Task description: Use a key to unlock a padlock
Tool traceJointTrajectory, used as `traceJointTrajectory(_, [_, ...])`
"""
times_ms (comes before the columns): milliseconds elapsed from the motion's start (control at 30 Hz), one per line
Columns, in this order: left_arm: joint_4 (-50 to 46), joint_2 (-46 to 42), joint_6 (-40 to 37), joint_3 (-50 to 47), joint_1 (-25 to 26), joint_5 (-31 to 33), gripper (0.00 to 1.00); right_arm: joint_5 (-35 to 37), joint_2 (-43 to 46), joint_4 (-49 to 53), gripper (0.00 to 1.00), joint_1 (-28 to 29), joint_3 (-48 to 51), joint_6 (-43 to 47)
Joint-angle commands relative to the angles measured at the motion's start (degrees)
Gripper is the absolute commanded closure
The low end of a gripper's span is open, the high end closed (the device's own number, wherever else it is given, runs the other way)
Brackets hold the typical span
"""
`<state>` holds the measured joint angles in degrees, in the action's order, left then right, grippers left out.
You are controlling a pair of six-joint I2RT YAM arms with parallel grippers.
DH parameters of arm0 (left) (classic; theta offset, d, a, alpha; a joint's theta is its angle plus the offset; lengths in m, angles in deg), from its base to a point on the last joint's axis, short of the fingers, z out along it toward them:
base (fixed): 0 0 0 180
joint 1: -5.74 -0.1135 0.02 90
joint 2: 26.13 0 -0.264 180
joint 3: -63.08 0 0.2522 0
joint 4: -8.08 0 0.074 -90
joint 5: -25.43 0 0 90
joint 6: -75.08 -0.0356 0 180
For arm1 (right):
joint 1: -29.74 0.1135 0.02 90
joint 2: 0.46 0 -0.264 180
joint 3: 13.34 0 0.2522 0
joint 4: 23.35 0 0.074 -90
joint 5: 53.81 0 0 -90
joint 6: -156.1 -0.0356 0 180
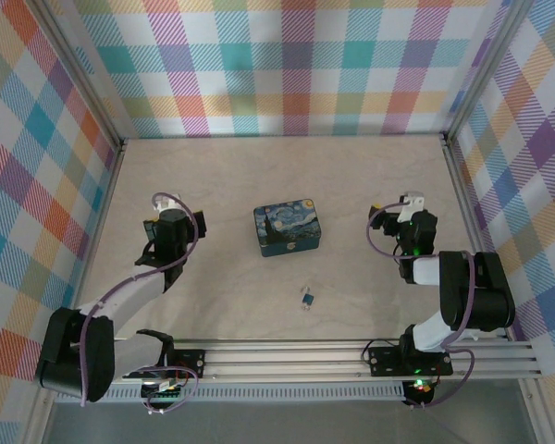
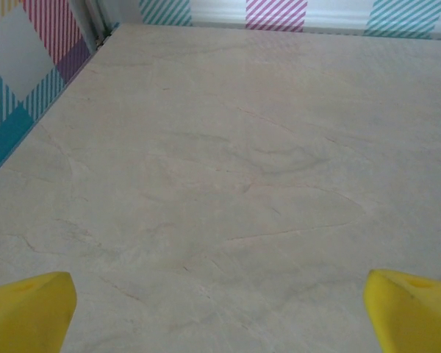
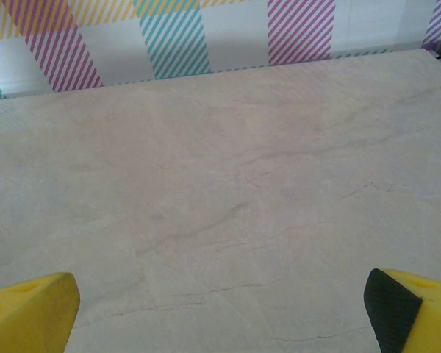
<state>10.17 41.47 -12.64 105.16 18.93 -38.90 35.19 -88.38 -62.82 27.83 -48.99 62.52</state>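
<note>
The padlock (image 1: 307, 298) is a tiny blue body with a silver shackle, lying on the table in front of the middle, between the two arms. I cannot make out the key as a separate thing at this size. My left gripper (image 1: 166, 200) hovers over the left of the table, pointing away from the bases, well to the left of and beyond the padlock. My right gripper (image 1: 410, 201) mirrors it on the right. In the wrist views the left gripper (image 2: 220, 312) and right gripper (image 3: 220, 312) stand open, yellow fingertips (image 2: 29, 309) (image 3: 29, 312) wide apart over bare tabletop.
A dark-blue rectangular tin (image 1: 288, 229) with a swirling night-sky picture stands at the table's centre, just beyond the padlock. Checked walls (image 1: 287, 65) close in the back and both sides. A metal rail (image 1: 351, 356) runs along the near edge.
</note>
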Motion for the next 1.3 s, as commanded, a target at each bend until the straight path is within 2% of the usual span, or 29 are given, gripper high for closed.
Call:
traceJointTrajectory(0, [10.53,1.79,-4.79,-1.97,-1.44,-2.55,0.00,-1.35,0.12,3.13,0.00,-0.07,-0.17,0.32])
traceJointTrajectory(167, [22.27,6.65,-6.57,-5.78,-2.53,-8.09,0.00,-1.45,0.12,3.07,0.00,-0.08,-0.17,0.32])
traceJointTrajectory(500, [41.52,19.30,-4.81,-11.33,-5.63,-12.32,0.00,-1.47,0.14,3.02,0.00,-0.11,-0.08,0.32])
traceJointTrajectory(600, [41.14,21.58,-4.29,-9.76,-6.25,-12.33,0.00,-1.40,0.12,3.09,0.00,-0.11,-0.17,0.32])
traceJointTrajectory(767, [31.49,21.99,-2.50,-4.83,-8.64,-15.11,0.00,-1.39,0.03,3.13,0.00,-0.11,-0.26,0.32])
traceJointTrajectory(1267, [31.52,22.01,-2.54,-4.86,-8.80,-15.36,0.00,-3.55,-0.06,5.39,0.00,0.94,-1.53,2.73])
